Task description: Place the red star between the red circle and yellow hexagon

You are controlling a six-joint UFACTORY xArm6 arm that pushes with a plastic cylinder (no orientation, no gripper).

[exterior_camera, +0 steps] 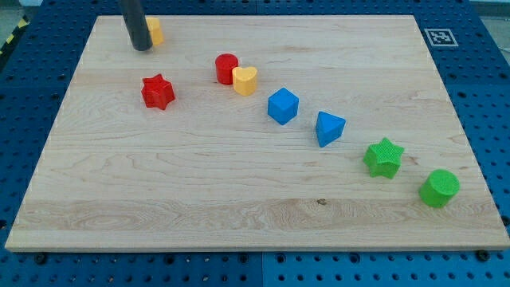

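Nearest to you sits the green cylinder [440, 188]. Your red star [158, 92] lies at about 5 o'clock from my tip [142, 48], a little apart. The tip touches the yellow hexagon [154, 30] at the hexagon's 8 o'clock. The red circle [226, 68] is at 3 o'clock of the star.

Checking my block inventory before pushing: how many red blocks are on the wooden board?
2. The red star block sits toward the view's upper left; the red circle block lies to its right, touching the yellow heart block. None appear hidden.
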